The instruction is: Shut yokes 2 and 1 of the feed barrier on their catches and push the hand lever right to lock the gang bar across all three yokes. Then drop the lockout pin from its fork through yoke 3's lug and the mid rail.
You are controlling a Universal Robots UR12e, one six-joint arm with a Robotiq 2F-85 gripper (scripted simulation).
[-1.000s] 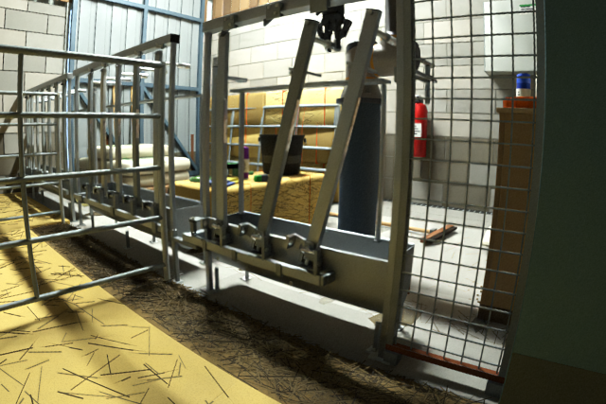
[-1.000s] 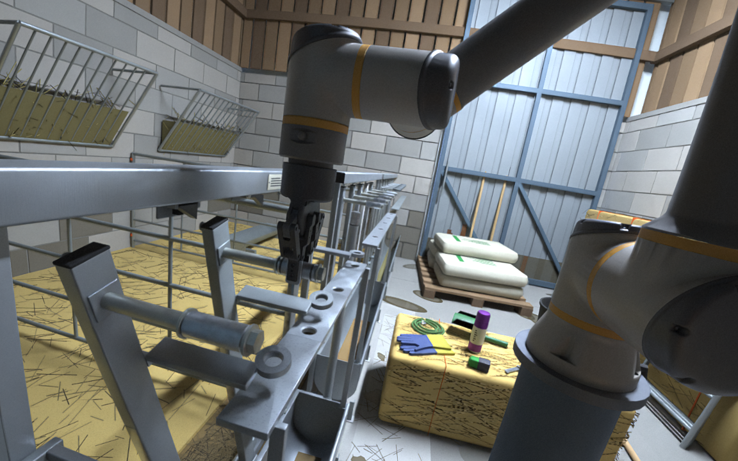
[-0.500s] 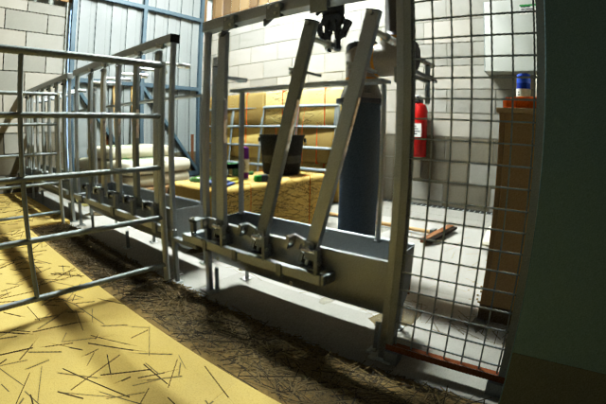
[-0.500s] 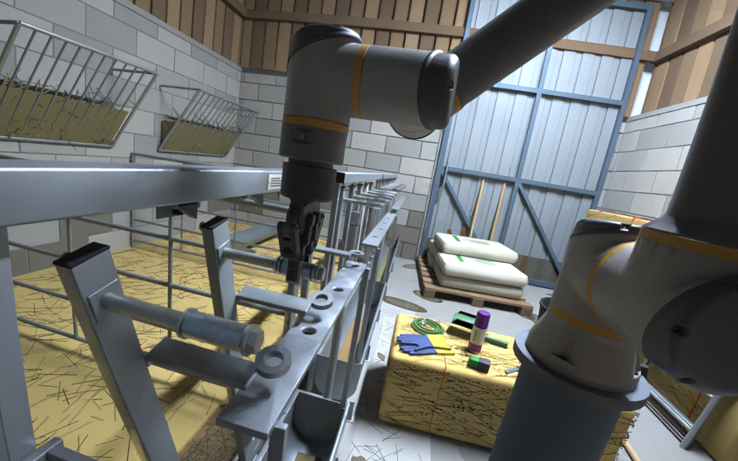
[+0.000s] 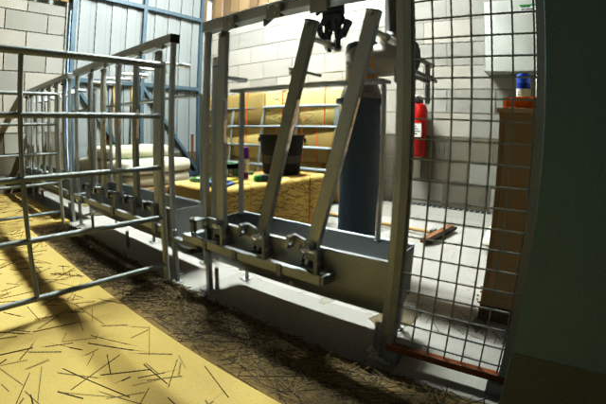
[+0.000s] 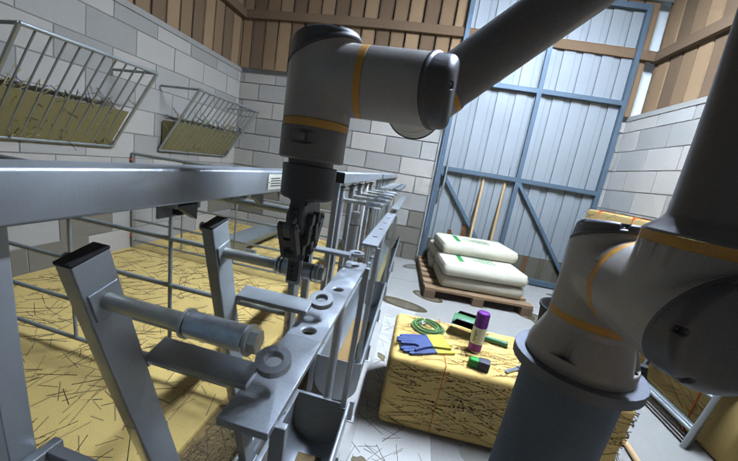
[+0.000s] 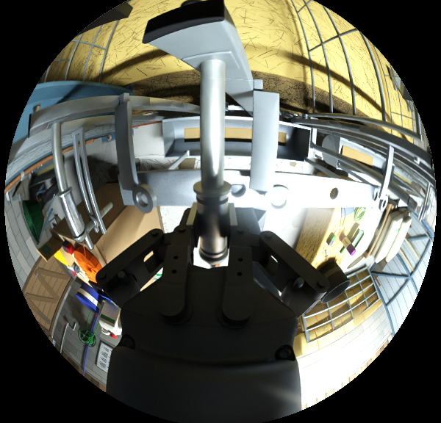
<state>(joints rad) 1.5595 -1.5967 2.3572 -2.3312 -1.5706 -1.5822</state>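
Note:
The feed barrier stands between the straw pen and the concrete aisle, with two yokes leaning open and a third upright at its far end. The middle yoke (image 5: 289, 121) tilts away from the top rail (image 5: 303, 1), and my gripper (image 6: 298, 269) is clamped on that yoke's round handle (image 7: 212, 146), just under the rail. The nearest yoke (image 5: 347, 116) leans the same way, its own handle (image 6: 188, 321) sticking out toward the mid rail (image 6: 309, 321) with its row of holes. The upright yoke (image 5: 219, 121) stands by the left post. I cannot make out the hand lever or the lockout pin.
The top rail runs just beside my wrist. The arm's grey base column (image 6: 555, 395) stands in the aisle beside a straw bale (image 6: 446, 378) carrying gloves, a purple bottle and small tools. A mesh panel (image 5: 465, 170) closes the barrier's right end. Feed sacks (image 6: 475, 264) lie on a pallet.

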